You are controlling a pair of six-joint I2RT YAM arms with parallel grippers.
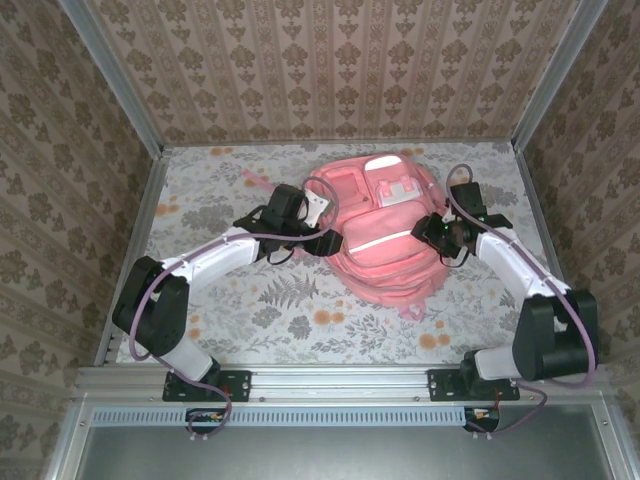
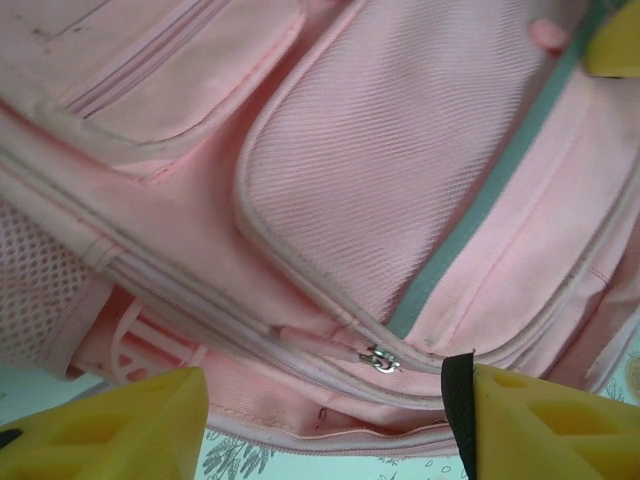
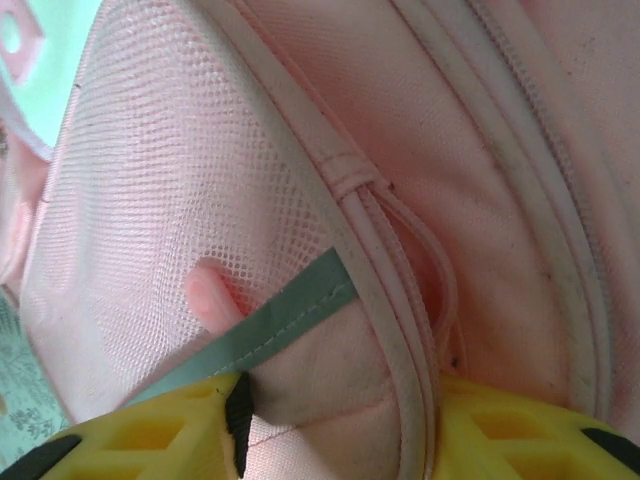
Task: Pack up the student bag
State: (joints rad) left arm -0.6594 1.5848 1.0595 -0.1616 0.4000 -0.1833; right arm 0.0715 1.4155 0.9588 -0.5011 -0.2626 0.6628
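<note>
Student bag (image 1: 385, 235), a large soft pink fabric backpack with front pockets and a pale stripe, lies flat on the floral-patterned bench (image 1: 250, 300), toward its far middle. From above, the left hand (image 1: 322, 243) meets the bag's left edge and the right hand (image 1: 432, 235) its right side, one at each flank.

On the left wrist camera, the yellow fingers stand spread, with nothing between them. A small silver zipper pull (image 2: 381, 360) sits on the seam just beyond the gap, below a ribbed pink front pocket (image 2: 380, 150) crossed by a grey-green stripe (image 2: 480, 210).

On the right wrist camera, the yellow fingers straddle a bulge of pink fabric and piping beside a mesh front pocket (image 3: 170, 200). They are partly apart, but I cannot tell whether they pinch the cloth or merely lie against it.

The step seems to be opening the zip. To do it well, the left hand should settle squarely over the pull, not the loose seam. The right should brace the side so that the soft bag does not slide or bunch.
</note>
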